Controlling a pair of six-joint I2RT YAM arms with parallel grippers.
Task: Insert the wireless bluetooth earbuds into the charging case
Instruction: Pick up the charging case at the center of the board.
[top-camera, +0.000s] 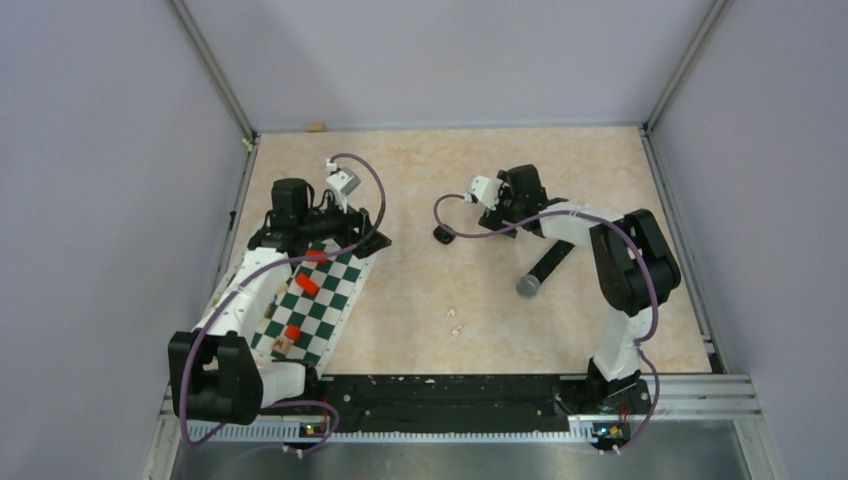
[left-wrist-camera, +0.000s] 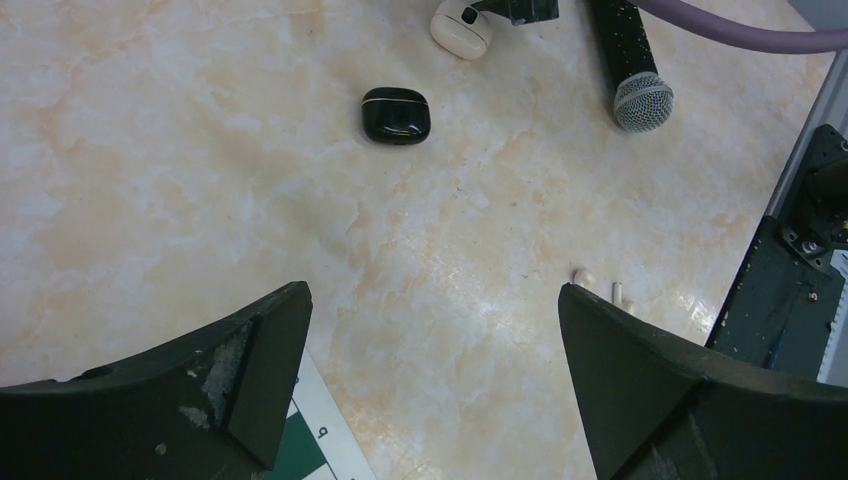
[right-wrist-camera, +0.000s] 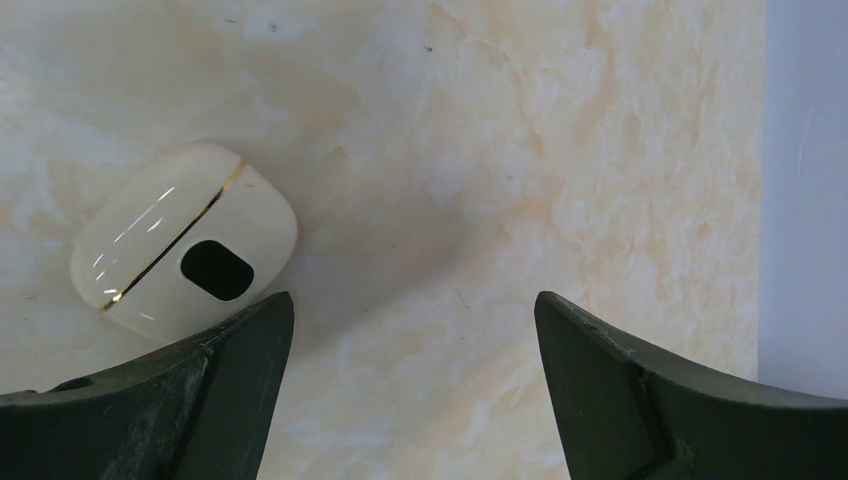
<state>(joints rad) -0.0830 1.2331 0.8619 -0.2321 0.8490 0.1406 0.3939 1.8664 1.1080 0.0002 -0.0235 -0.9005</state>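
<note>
A closed black charging case (left-wrist-camera: 395, 115) lies on the marble table; it also shows in the top view (top-camera: 443, 236). A closed white case (right-wrist-camera: 185, 240) with a gold seam lies just beside my right gripper's left finger, and shows in the left wrist view (left-wrist-camera: 462, 28). Two tiny white earbuds (left-wrist-camera: 583, 275) lie loose by my left gripper's right fingertip, and are small specks in the top view (top-camera: 455, 322). The black earbuds are out of view. My left gripper (left-wrist-camera: 430, 300) is open and empty over the checkerboard's edge. My right gripper (right-wrist-camera: 412, 305) is open and empty.
A black microphone (top-camera: 545, 268) with a grey mesh head lies right of the cases, under the right arm. A green and white checkerboard mat (top-camera: 320, 300) with red pieces lies under the left arm. A metal rail (top-camera: 450, 395) runs along the near edge.
</note>
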